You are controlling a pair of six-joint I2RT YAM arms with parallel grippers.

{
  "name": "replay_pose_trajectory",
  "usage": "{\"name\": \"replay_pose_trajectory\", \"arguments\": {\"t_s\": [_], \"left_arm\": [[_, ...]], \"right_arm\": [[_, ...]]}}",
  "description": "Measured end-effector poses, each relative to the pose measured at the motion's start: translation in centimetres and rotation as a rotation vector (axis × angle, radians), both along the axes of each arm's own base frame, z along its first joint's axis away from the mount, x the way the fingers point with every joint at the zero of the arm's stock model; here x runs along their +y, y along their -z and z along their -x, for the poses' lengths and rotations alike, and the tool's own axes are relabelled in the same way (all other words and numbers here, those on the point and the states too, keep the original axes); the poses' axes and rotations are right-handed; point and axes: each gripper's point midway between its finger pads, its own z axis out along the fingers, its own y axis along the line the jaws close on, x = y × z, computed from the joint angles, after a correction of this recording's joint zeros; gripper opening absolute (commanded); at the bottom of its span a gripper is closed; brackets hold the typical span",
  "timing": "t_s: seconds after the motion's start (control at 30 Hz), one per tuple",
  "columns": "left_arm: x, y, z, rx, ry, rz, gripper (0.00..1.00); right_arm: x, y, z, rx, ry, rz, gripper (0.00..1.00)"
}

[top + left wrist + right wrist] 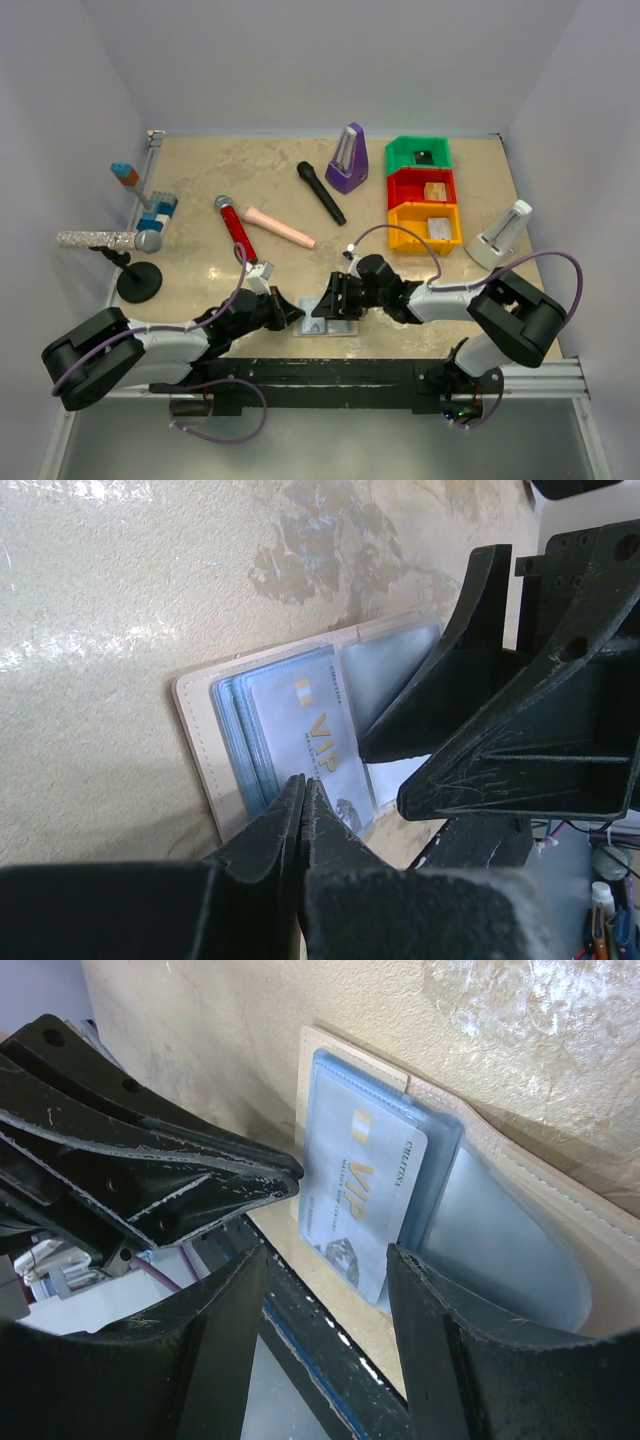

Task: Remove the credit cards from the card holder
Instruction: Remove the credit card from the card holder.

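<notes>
Top external view: the holder (pixel 335 328) is laid open at the near edge of the table (pixel 220 170), between both grippers. The left gripper (pixel 303 785) is closed, tips at the edge of the card (pixel 315 730); whether it is pinched cannot be told. The right gripper (pixel 325 1255) is held part open, empty, over the holder.

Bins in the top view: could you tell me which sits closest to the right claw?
The orange bin, at the row's near end; red bin and green bin lie farther back.
</notes>
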Motion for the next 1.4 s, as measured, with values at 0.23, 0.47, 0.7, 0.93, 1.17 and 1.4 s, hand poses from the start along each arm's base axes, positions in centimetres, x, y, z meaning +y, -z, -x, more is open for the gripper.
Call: {"name": "replay_pose_trajectory", "arguments": {"t_s": [0.23,0.47,0.7,0.93,1.17,1.4], "left_arm": [[-0.06,0.01,0.1,0.0,0.004,0.0,0.0],[0.06,-0.04,-0.13,-0.006,-0.01,-0.003,0.0],[0.17,-0.47,-0.38,-0.02,-0.023,0.004,0.0],[0.39,-0.1,-0.33,-0.011,-0.028,-0.011,0.0],[0.43,-0.02,-0.3,-0.009,-0.028,-0.014,0.0],[0.5,0.12,-0.24,-0.005,-0.028,-0.019,0.0]], "right_arm": [[0.03,0.4,-0.01,0.011,0.004,0.005,0.56],[-0.02,0.65,0.04,0.011,0.005,0.004,0.56],[-0.01,0.68,0.03,0.011,0.005,0.003,0.57],[-0.01,0.68,0.03,0.011,0.005,0.003,0.61],[-0.14,0.71,0.08,0.012,0.006,0.01,0.62],[-0.32,0.82,0.2,0.015,0.003,0.021,0.61]]}}
